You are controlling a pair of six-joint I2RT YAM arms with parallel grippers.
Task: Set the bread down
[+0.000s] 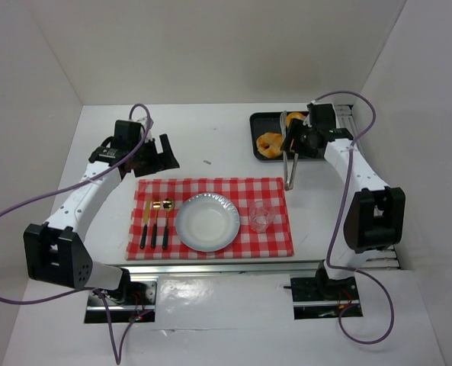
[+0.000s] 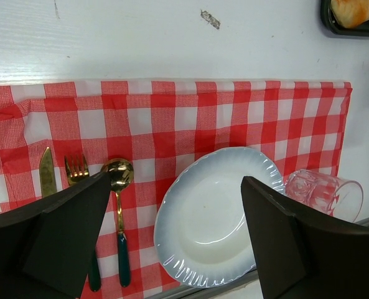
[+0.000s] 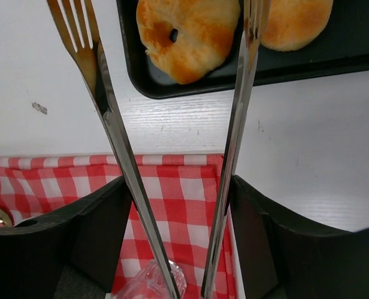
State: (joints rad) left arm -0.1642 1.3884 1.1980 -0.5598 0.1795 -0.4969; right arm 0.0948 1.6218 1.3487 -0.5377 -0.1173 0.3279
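Two golden breads lie in a black tray at the back right: a ring-shaped bread and a rounder one. My right gripper holds metal tongs, whose two arms press against its fingers. The tongs are spread, their tips on either side of the ring-shaped bread, with nothing between them. My left gripper hovers open and empty over the back left of the red checked cloth.
On the cloth stand a white plate, a clear glass to its right, and a knife, fork and spoon to its left. White walls enclose the table on three sides.
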